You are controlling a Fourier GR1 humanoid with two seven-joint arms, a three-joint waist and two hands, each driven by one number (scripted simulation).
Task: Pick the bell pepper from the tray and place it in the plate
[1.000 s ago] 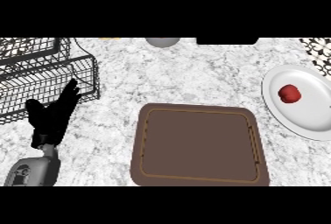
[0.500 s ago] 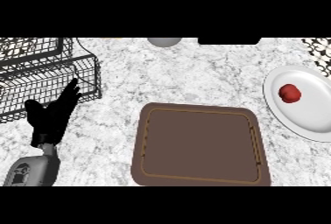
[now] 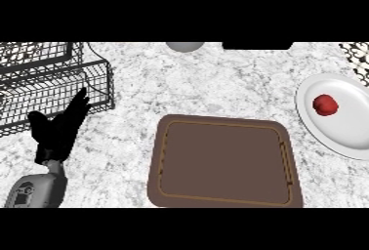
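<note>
A red bell pepper (image 3: 326, 104) lies on the white plate (image 3: 346, 136) at the right edge of the counter. The brown tray (image 3: 223, 161) sits in the middle with nothing on it. My left hand (image 3: 59, 129) rests open at the lower left, fingers straight and pointing up, far from the tray and the plate. No right hand shows anywhere in the view.
A black wire rack (image 3: 51, 78) stands at the back left, just beyond my left hand. A grey round object (image 3: 184, 46) sits at the counter's far edge. A dark patterned item (image 3: 358, 53) peeks in at the top right.
The view has shifted slightly, so the plate and pepper sit a little further right in the picture. The left hand has stayed in place.
</note>
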